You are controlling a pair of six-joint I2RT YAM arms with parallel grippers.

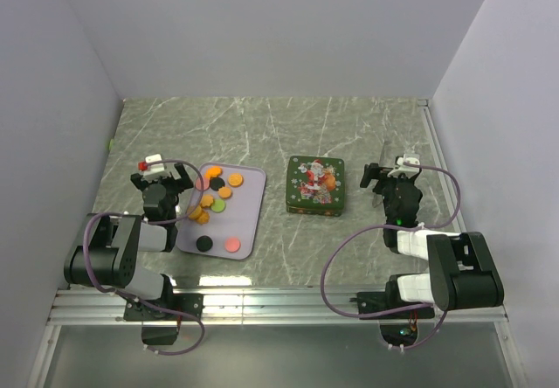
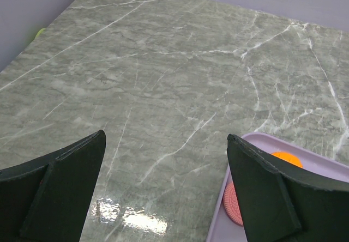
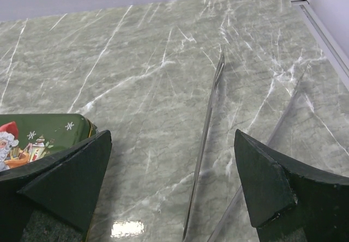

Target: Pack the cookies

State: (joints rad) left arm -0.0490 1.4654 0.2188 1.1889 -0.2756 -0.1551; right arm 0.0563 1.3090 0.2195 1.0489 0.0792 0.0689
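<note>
The cookies lie on a lavender tray: several orange discs, two pink, one green and two black. My left gripper is open and empty just left of the tray's far end. In the left wrist view the gripper is over bare table, and a pink cookie and an orange one show beside its right finger. A closed green Christmas tin sits mid-table. My right gripper is open and empty to the tin's right.
In the right wrist view the tin's corner shows by the left finger of the gripper. A thin transparent edge stands on the table between the fingers. White walls enclose the table, and a rail runs along its right side.
</note>
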